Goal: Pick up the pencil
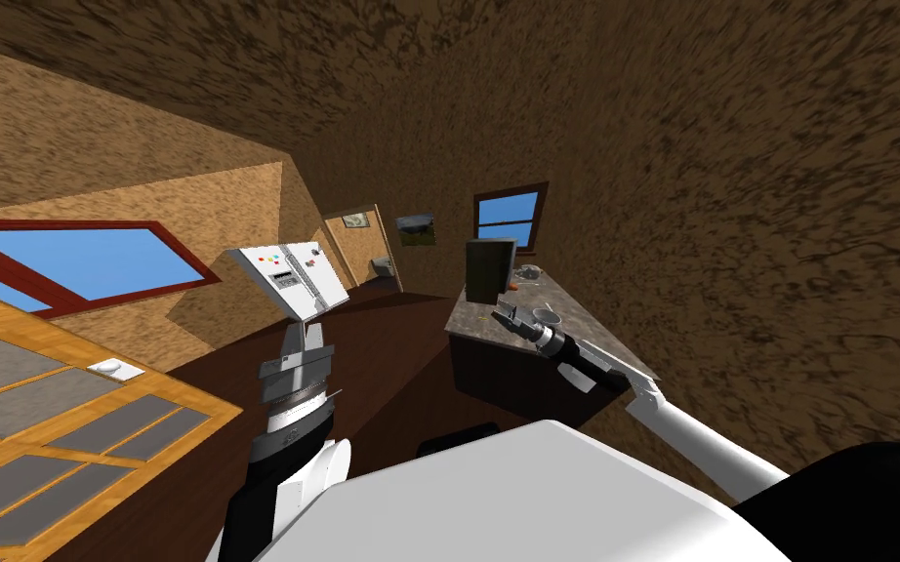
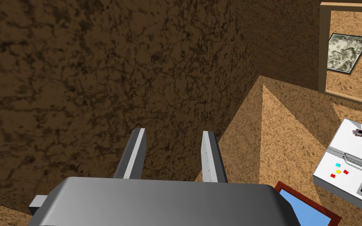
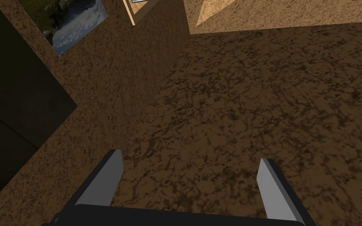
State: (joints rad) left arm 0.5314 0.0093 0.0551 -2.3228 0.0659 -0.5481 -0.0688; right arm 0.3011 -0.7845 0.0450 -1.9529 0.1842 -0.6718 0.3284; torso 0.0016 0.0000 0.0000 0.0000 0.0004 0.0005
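My right gripper (image 1: 505, 314) hangs with fingers spread over the counter (image 1: 477, 327), just right of frame centre. Small items (image 1: 528, 276) lie beyond it; I cannot tell which is the pencil. The left gripper (image 1: 303, 337), fingers parted, is raised at centre-left.

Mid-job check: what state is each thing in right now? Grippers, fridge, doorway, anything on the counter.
left gripper: fingers apart, empty.
right gripper: fingers open, empty, out over the counter.
fridge: doors shut.
doorway: open.
dark box: upright on the counter.
pencil: in neither gripper; too small to locate.
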